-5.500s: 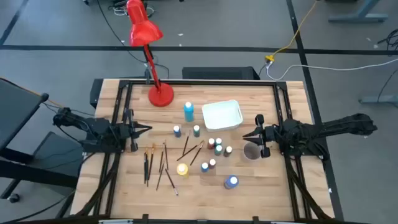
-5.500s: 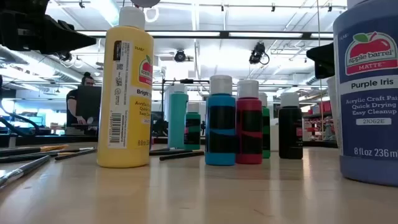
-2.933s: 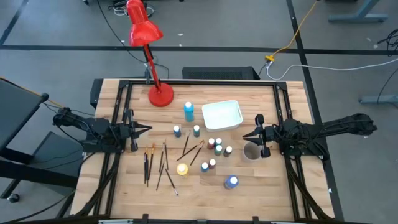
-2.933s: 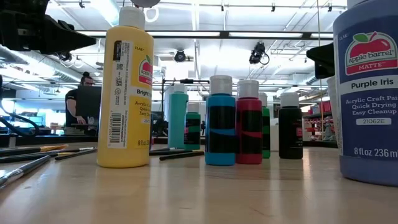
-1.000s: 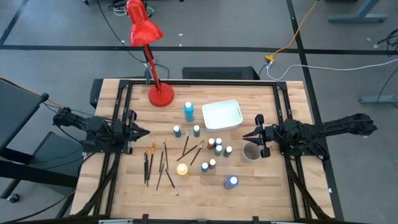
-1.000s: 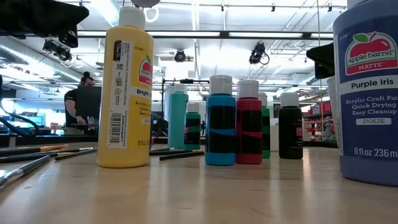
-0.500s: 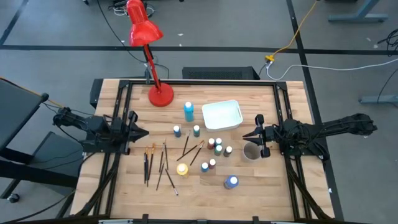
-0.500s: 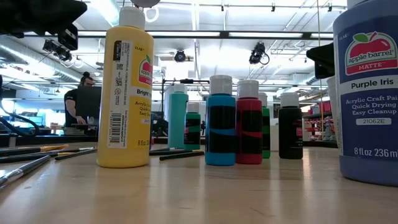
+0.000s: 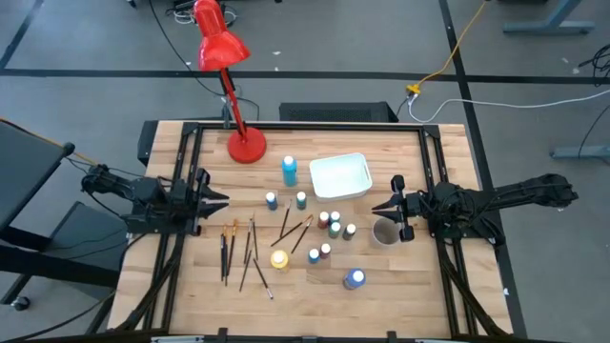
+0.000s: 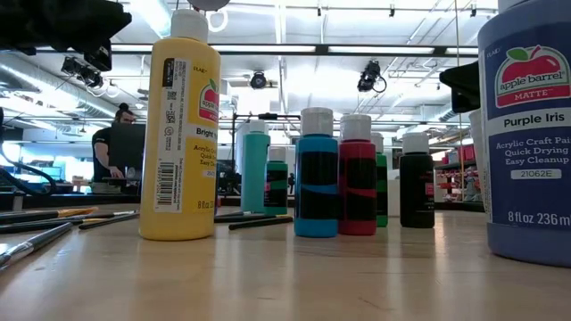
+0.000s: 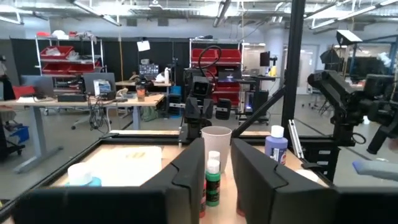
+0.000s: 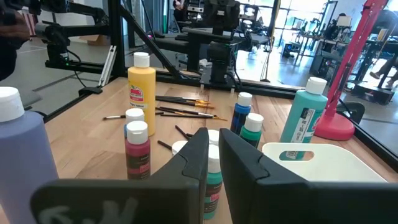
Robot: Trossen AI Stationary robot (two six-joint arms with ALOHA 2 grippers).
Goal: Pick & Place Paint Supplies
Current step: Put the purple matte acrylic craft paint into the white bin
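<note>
Paint bottles stand upright mid-table: a yellow one [image 9: 279, 259], a purple one [image 9: 354, 278], a tall blue one [image 9: 289, 171] and a cluster of small ones [image 9: 332, 227]. Thin brushes [image 9: 243, 250] lie flat left of them. My left gripper [image 9: 225, 200] hovers at the table's left side, open, pointing level at the bottles; the gap in the left wrist view [image 11: 217, 171] holds nothing. My right gripper [image 9: 375, 206] hovers at the right side with its fingers close together [image 12: 214, 152], holding nothing.
A white tray [image 9: 340, 176] sits at the far middle, and a paper cup [image 9: 385, 232] stands below my right gripper. A red desk lamp has its base [image 9: 246, 145] at the far left. Black frame rails run along the table's edges. A person sits in the room behind.
My left gripper has opened a little while its arm rose and shifted slightly sideways. The bottles and brushes have not moved.
</note>
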